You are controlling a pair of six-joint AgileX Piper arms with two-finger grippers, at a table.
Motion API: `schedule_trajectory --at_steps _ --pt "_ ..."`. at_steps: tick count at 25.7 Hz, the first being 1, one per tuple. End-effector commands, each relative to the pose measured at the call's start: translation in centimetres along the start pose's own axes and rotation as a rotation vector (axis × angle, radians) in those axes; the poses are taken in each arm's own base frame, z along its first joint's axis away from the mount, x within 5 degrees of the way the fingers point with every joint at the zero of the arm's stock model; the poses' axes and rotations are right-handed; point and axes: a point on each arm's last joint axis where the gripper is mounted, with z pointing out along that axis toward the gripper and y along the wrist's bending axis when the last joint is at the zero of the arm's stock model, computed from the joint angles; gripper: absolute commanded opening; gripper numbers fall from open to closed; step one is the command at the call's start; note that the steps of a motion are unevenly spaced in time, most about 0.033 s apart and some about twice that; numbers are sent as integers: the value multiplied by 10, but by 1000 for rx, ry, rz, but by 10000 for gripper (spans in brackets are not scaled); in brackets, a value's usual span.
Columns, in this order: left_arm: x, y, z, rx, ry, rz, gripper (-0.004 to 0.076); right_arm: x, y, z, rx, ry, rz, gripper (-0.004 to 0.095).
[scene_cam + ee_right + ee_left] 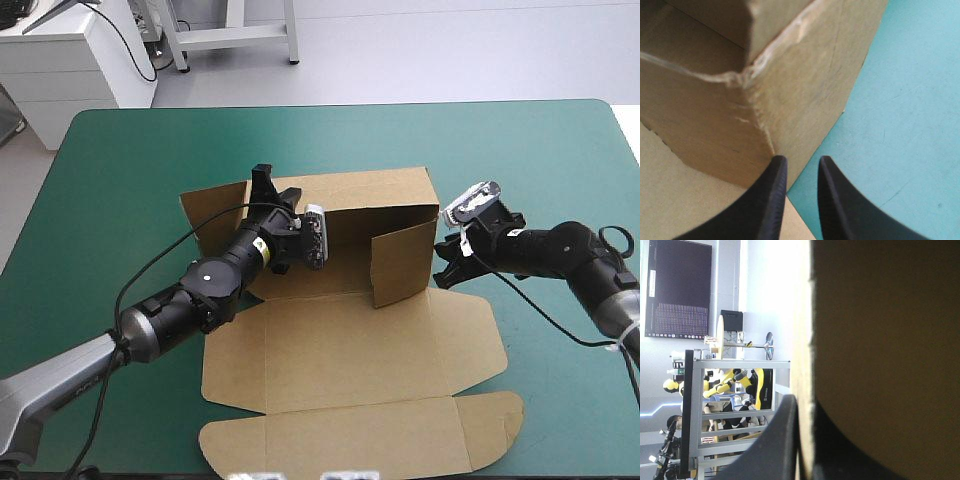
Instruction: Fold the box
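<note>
The brown box (350,340) lies mid-table with its floor and lid panels flat toward the front edge. Its back wall (370,190) stands upright, and the right side wall (405,260) is raised with a flap turned inward. My left gripper (268,185) is shut on the back wall's top edge near its left end. In the left wrist view the board (880,340) runs between the fingers (775,440). My right gripper (440,265) sits low at the right wall's outer corner. Its fingers (770,200) are a narrow gap apart, holding nothing, just short of the wall (805,90).
The teal-green cover (120,200) spreads wide to the left, right and behind the box. The lid's rounded tuck flap (360,440) reaches close to the table's front edge. A side flap (470,345) lies flat just under my right arm.
</note>
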Motion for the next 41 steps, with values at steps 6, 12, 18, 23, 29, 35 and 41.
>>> schedule_trajectory --at_steps 6,12,18,23,29,35,41 --pt "-2 13 -8 -46 -6 -25 -8 -13 4 -15 -17 -78 -77 466" --pt "-5 12 -8 -37 -28 -25 -6 -15 6 -14 -34 -102 -73 544" --pt "-5 12 -8 -31 -36 17 -6 -19 8 -4 -66 -135 -34 571" --pt "-5 10 -6 -25 -34 28 0 -23 11 4 -28 -149 -46 571" --pt "-1 -6 -1 23 -19 76 18 -24 8 4 -2 -159 -39 571" --pt "-3 -11 -1 46 -52 70 18 -24 8 4 -5 -158 -28 534" --pt "-5 -11 -2 50 -69 80 18 -24 11 4 -33 -152 -12 256"
